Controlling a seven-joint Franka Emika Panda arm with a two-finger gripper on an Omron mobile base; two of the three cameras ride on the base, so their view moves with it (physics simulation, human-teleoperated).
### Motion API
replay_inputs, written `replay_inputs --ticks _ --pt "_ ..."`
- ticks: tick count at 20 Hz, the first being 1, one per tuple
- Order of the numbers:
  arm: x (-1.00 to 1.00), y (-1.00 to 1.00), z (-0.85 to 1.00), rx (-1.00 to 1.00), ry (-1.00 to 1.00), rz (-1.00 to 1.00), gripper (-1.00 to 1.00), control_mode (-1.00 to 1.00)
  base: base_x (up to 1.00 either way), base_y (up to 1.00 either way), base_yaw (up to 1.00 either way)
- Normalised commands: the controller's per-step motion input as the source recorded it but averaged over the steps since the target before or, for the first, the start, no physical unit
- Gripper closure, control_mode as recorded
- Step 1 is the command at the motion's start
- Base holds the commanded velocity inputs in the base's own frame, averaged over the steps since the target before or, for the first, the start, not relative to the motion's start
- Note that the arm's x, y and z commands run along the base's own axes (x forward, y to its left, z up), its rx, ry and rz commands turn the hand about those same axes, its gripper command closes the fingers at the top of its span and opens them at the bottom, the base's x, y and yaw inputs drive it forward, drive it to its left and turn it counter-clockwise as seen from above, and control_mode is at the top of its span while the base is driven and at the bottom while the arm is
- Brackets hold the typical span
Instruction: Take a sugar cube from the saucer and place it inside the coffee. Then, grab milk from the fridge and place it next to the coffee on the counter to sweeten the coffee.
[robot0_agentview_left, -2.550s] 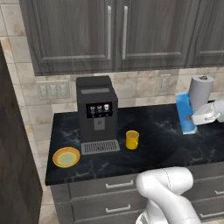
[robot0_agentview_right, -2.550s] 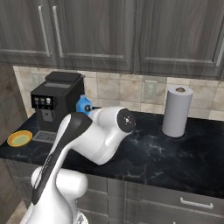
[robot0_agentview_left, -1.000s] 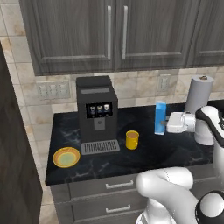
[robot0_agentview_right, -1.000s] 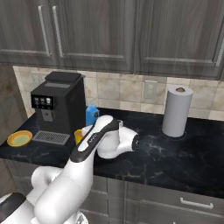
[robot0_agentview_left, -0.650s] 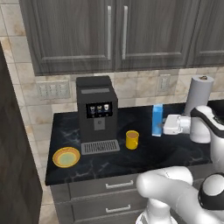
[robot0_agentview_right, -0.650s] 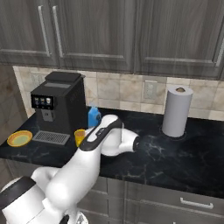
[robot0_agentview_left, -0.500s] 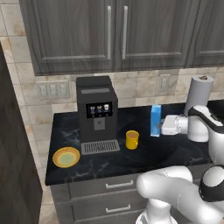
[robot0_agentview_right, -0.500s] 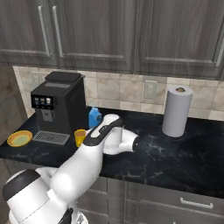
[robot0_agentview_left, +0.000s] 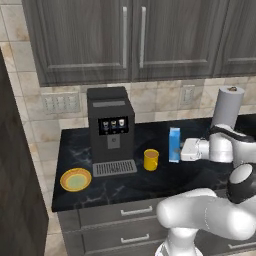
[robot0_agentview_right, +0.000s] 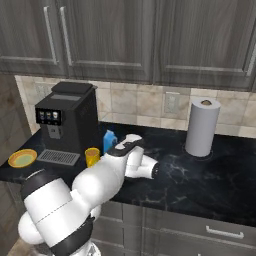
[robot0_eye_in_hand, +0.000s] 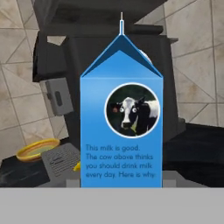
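The gripper (robot0_agentview_left: 179, 151) reaches in from the right at mid-worktop, level with the milk (robot0_agentview_left: 174, 144); its fingers are pressed against the blue carton's sides, pinching it. The carton stands upright, its gabled top uppermost. Whether its base rests on the counter (robot0_agentview_left: 150, 182) cannot be told. In the hand view the milk (robot0_eye_in_hand: 121, 127) stands close in front, its face bearing a round picture of a cow and lines of dark print.

Just left of the carton, apart from it, sits the coffee (robot0_agentview_left: 151, 159), a small yellow-orange mug upright on the black marble-like worktop, roughly midway between front edge and back wall. From the right base view the mug (robot0_agentview_right: 92, 156) stands in front of and left of the milk (robot0_agentview_right: 109, 140), whose lower part is hidden behind the white arm.

Left of the mug stands a black coffee machine (robot0_agentview_left: 111, 129) against the tiled wall, its grey drip tray (robot0_agentview_left: 114, 167) stretching toward the front edge. Beyond the tray, near the worktop's front left corner, lies the saucer (robot0_agentview_left: 76, 179), yellow-orange with a pale greenish centre; no cube can be made out on it at this size.

At the back right of the counter, well apart from the mug, a roll of paper towels (robot0_agentview_right: 202, 126) stands upright. Dark wall cabinets (robot0_agentview_left: 125, 35) hang above.
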Motion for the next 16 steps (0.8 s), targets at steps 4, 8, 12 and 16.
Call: replay_inputs --ticks 4,8,12,16 --pt "0.21 0.00 -0.48 -0.01 0.00 0.01 1.00 -1.00 0.00 0.00 0.00" --pt "0.37 0.00 -0.38 -0.01 0.00 0.00 -1.00 -1.00 0.00 0.00 0.00" --pt "0.17 0.00 -0.08 0.00 0.00 0.00 -1.00 -1.00 0.00 0.00 0.00" --pt "0.00 -0.03 0.12 0.01 0.00 0.00 -1.00 -1.00 0.00 0.00 0.00"
